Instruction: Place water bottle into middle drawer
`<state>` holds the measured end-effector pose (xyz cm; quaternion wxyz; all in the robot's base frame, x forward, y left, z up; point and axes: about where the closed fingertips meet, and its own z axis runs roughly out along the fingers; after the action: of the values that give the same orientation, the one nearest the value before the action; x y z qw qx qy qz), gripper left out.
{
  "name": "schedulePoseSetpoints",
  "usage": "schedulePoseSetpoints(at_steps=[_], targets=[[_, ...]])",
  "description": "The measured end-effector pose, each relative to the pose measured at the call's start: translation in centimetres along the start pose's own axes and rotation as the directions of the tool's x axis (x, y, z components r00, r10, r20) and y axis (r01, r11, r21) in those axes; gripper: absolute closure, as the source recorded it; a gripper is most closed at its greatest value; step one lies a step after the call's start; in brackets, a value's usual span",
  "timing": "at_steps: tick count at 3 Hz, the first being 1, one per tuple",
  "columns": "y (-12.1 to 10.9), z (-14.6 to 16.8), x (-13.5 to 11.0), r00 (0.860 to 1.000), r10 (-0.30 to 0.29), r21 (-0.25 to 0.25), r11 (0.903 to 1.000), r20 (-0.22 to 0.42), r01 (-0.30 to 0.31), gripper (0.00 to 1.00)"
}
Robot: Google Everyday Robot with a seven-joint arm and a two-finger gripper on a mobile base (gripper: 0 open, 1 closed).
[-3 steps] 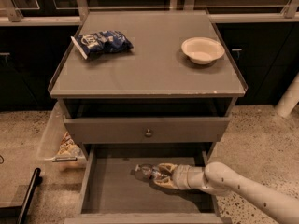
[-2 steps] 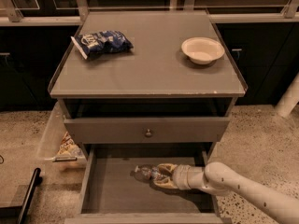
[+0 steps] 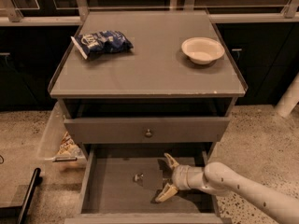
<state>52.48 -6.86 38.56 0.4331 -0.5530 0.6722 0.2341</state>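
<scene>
camera view: a grey cabinet [image 3: 148,80] stands on a speckled floor [image 3: 261,129]. on the cabinet's top surface [image 3: 154,71] a blue crinkled snack bag [image 3: 103,42] lies at the back left, and a white bowl [image 3: 202,50] sits upright at the back right, well apart from the bag. below the top surface is a shut grey drawer front [image 3: 117,130] with a small round knob [image 3: 148,133] at its middle.

under that front the middle drawer [image 3: 88,183] is pulled out of the cabinet, its flat floor in plain sight. the water bottle [image 3: 138,177] lies on its side on that floor, near the middle of the drawer and below the knob; only its pale end shows clearly, the rest is dark against the floor.

the robot's pale arm [image 3: 247,195] reaches into the drawer from the cabinet's lower right side. the claw [image 3: 160,178] is inside the drawer, just right of the bottle, with its two tan fingers [image 3: 170,162] spread wide and gripping nothing. whether a fingertip touches the bottle cannot be told.

against the cabinet's left side leans a clear plastic bin [image 3: 51,134] with a snack packet [image 3: 67,148] in it.
</scene>
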Motion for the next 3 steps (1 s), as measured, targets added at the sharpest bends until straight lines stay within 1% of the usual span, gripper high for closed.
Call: schedulePoseSetpoints(at_steps=[1, 2, 3], targets=[[0.1, -0.6, -0.2, 1.000, 0.006, -0.002, 1.0000, -0.003, -0.006, 0.00], [0.1, -3.0, -1.0, 1.000, 0.002, 0.018, 0.9998, -0.007, -0.002, 0.00], [-0.1, -6.4, -2.4, 1.000, -0.015, 0.051, 0.9985, -0.017, 0.016, 0.00]])
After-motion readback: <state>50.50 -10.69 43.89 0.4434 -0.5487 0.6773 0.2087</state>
